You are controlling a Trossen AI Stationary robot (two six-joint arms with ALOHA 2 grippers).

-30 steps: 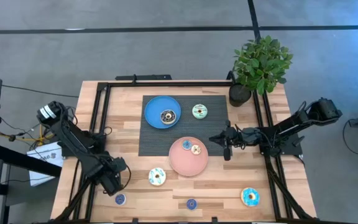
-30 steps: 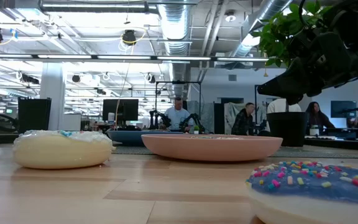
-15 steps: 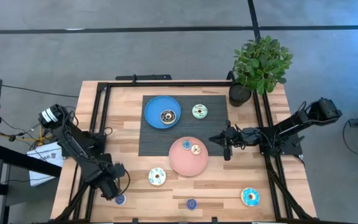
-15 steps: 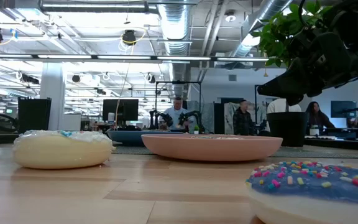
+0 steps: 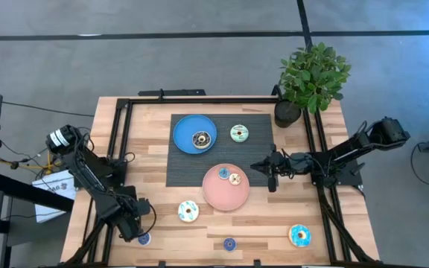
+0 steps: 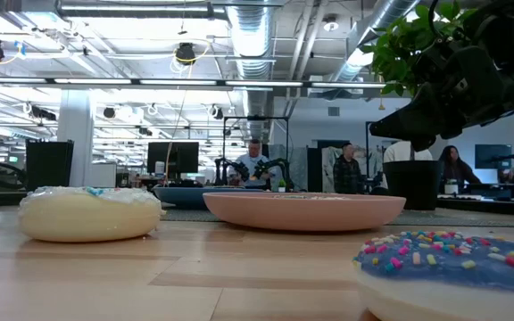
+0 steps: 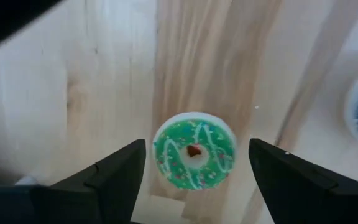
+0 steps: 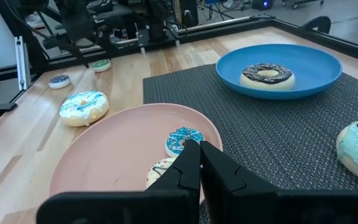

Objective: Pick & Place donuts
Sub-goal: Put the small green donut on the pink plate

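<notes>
Donuts lie scattered across my pale plank desk (image 5: 162, 160), which carries a dark woven mat (image 5: 181, 171) at its middle. My left claw (image 5: 134, 230) hangs low over the near left corner, fingers spread wide and holding nothing; through its wrist camera I see a small green-iced donut (image 7: 194, 158) with white squiggles lying flat on the wood between the two dark fingers (image 7: 118, 180), touched by neither. From overhead that ring is hidden, but a small blue one shows just beside the claw at the desk's front edge.

My right claw (image 5: 272, 172) sits above the mat's right edge, beside the pink plate (image 5: 216, 195), with its fingers pressed together and empty. That smooth round plate holds two small rings: a blue-iced donut (image 8: 184, 140) and a cream donut (image 8: 162, 171) just beside it. The glossy blue plate (image 8: 319, 67) carries a dark chocolate donut (image 8: 266, 74) with pale flecks. A larger teal donut (image 5: 239, 133) with dark drizzle rests on the mat itself, right of the blue plate.

On bare wood, a larger white donut (image 5: 188, 211) with blue icing streaks lies left of the pink plate, a small dark blue donut (image 5: 229, 243) sits near the front edge, and a larger blue sprinkled donut (image 5: 299, 236) lies toward the front right. A leafy potted plant (image 5: 311, 78) stands at the far right corner.
</notes>
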